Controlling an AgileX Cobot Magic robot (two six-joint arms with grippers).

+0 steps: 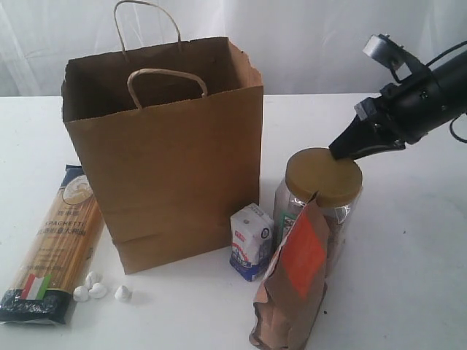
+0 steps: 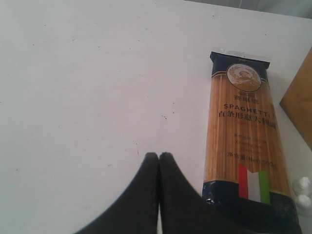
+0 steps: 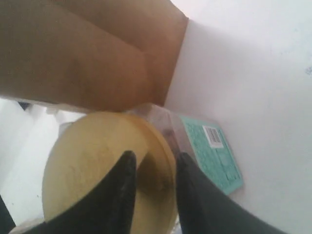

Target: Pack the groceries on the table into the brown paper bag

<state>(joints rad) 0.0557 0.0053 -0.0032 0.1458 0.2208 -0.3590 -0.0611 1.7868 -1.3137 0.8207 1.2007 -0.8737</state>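
Exterior view puts the tall brown kraft paper bag [image 1: 175, 168] upright and open-mouthed on the white bench [image 1: 408, 277], ready for loading. To the bag's right stands the gold-lidded glass jar [image 1: 323, 175]. Our right hand [image 1: 341, 149] is at the lid's rim with fingers narrowly parted, pinching its edge. Our left hand [image 2: 159, 155] is closed and empty beside the long flat spaghetti packet [image 1: 60, 233], left of the bag.

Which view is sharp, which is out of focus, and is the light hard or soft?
Exterior view: soft, even light, only a faint shadow beside the brown paper bag. Left wrist view: sharp, print on the spaghetti packet is readable. Right wrist view: the gold lid and the right gripper are blurred.
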